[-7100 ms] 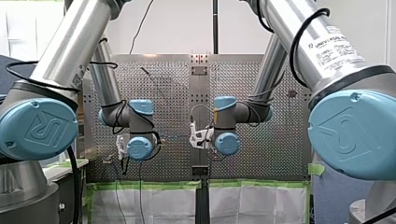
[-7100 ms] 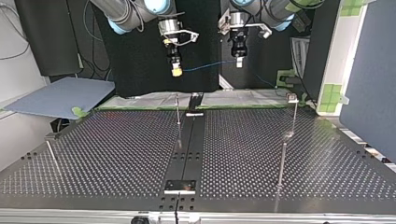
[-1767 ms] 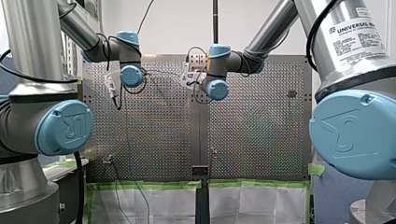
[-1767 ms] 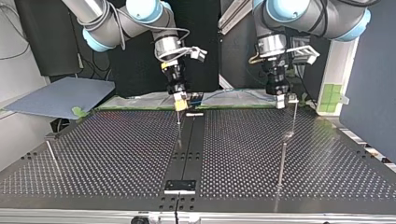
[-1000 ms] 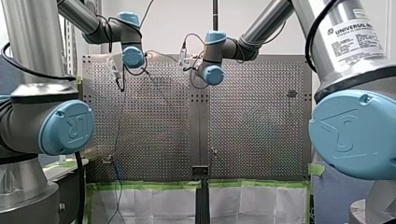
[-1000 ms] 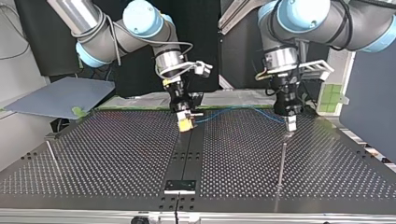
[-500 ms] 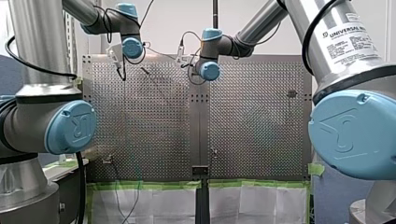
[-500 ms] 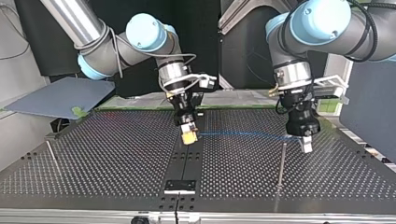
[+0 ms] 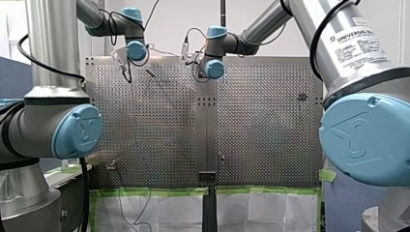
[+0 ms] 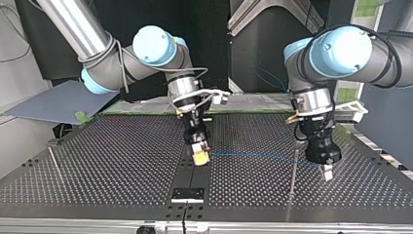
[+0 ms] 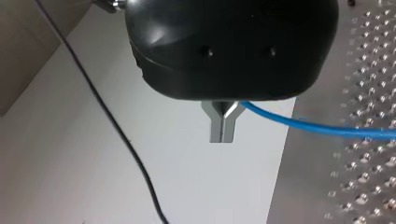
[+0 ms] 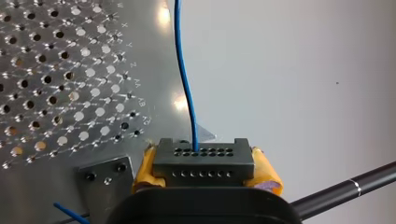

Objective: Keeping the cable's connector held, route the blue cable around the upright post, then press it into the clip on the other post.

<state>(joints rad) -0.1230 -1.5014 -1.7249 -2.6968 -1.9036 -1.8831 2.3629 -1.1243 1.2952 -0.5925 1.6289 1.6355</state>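
Two tools clenched, my right tool point(image 12: 204, 172) gripping the connector point(image 12: 205, 158), my left tool point(image 11: 221, 131) pinching the blue cable point(image 11: 317, 127)

A pale wall point(image 9: 169, 21) is standing beyond the perforated upright panel point(image 9: 261, 121) in the front view, with a dark pole point(image 9: 223, 12) rising against it. Green tape point(image 9: 159, 192) is running along the panel's lower edge, and white sheeting point(image 9: 251, 212) is hanging beneath it. In the top view, a black backdrop point(image 10: 209, 48) is filling the far side, a grey-blue board point(image 10: 58, 100) is lying at the left, and a dark blue partition point(image 10: 384, 122) is standing at the right.
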